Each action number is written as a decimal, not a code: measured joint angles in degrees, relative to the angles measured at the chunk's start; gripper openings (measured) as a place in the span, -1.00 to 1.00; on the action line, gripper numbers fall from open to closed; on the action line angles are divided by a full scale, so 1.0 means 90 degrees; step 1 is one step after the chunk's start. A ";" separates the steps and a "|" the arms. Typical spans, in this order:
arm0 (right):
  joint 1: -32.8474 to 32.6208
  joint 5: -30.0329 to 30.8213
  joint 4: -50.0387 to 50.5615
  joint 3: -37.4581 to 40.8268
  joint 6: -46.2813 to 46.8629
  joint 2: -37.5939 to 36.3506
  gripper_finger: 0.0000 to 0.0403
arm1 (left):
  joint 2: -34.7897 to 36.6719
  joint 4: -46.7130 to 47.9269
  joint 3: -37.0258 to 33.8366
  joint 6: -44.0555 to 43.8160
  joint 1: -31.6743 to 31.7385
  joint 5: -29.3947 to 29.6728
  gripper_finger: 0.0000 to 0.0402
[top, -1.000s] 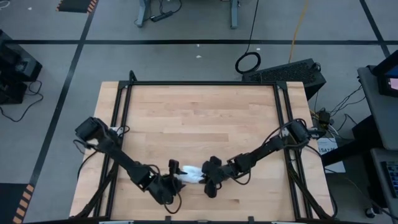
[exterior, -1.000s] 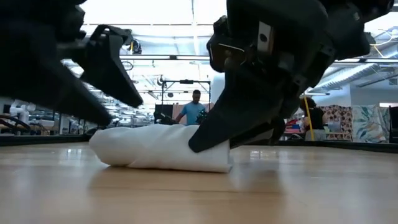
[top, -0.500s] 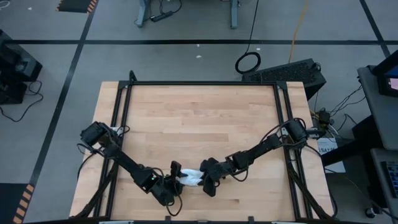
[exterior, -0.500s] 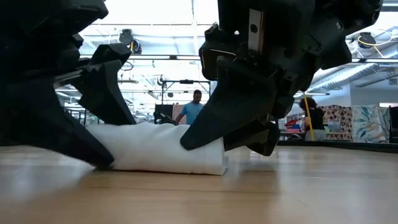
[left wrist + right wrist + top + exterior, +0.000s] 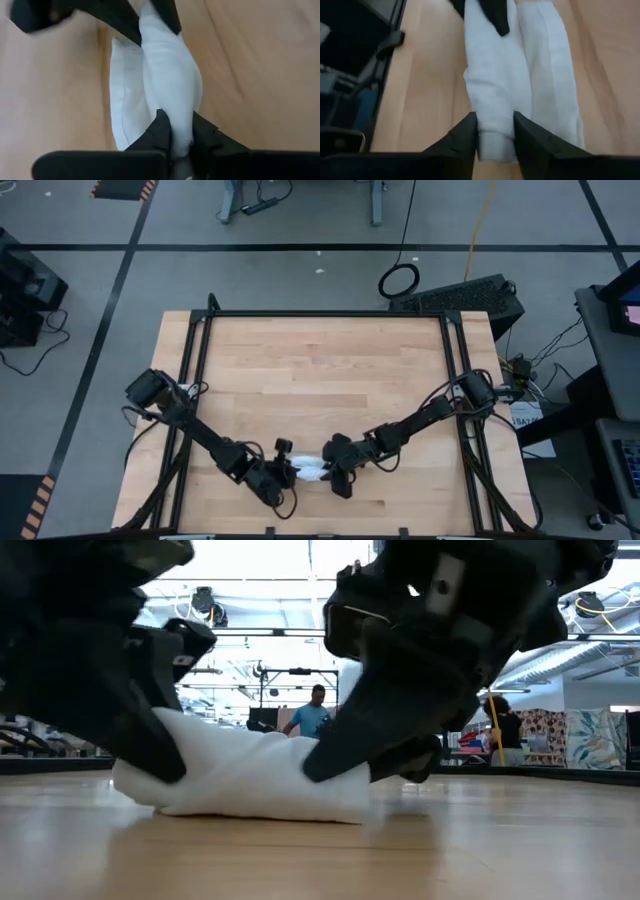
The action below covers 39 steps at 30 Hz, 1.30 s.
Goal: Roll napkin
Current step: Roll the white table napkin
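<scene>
The white napkin (image 5: 310,471) lies rolled up on the wooden table (image 5: 320,370), near its front edge; its underside rests on the wood (image 5: 250,802). My left gripper (image 5: 290,472) is shut on the roll's left end. My right gripper (image 5: 329,471) is closed on its right end. The two grippers face each other along the roll. In both wrist views a flatter fold of napkin (image 5: 122,105) (image 5: 552,85) lies beside the thicker roll, outside the fingers. My left gripper pinches the roll's left end (image 5: 180,127) between its two fingers (image 5: 161,131), which come low from the table's left along the roll. The cloth bulges out past the fingertips. The roll stays on the table. My right gripper has the roll's right end (image 5: 495,131) between its two fingers (image 5: 466,134), which come slanting down from the table's right, along the roll. Only the thicker rolled part is between them; the fold beside it lies outside. The roll rests on the table.
Black metal rails (image 5: 195,350) (image 5: 455,360) run along the table's left and right sides. Bare wood stretches from the napkin to the far edge. Beyond the table in the low view, people stand in the room (image 5: 315,712).
My left gripper has moved toward the napkin and shut on its left end, from wide open a second ago. That end is now squeezed and bunched, and the roll has slid a little toward the table's near edge. My right gripper has stayed on the right end.
</scene>
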<state>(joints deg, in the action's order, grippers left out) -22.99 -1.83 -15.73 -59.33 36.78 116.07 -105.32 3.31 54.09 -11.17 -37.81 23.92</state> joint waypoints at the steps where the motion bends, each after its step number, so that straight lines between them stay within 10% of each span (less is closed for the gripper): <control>1: -0.0025 0.0009 0.0103 0.0006 -0.0167 -0.0068 -0.37 | 0.0033 0.0003 0.0002 -0.0156 0.0065 -0.0190 -0.83; 8: -0.0559 0.1211 0.0929 0.0029 -0.1319 -0.0699 -0.05 | 0.0080 0.0143 0.0002 -0.0736 0.0472 -0.1134 -0.80; 18: -0.1772 0.3844 0.0245 0.0005 -0.3496 -0.0480 -0.08 | 0.0085 0.0160 0.0012 -0.1549 0.0932 -0.2268 -0.77; 28: -0.1607 0.4057 -0.0678 0.0002 -0.4923 0.0064 -0.10 | 0.0123 0.0165 0.0006 -0.1931 0.1247 -0.3020 -0.76; 39: -0.0948 0.3164 -0.0803 0.0000 -0.3893 0.0107 -0.30 | 0.0299 0.0305 -0.0015 -0.2059 0.1284 -0.3225 -0.75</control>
<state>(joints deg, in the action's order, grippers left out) -31.52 26.65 -22.96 -59.33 1.74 117.03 -102.63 6.06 53.95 -29.69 -26.26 -5.10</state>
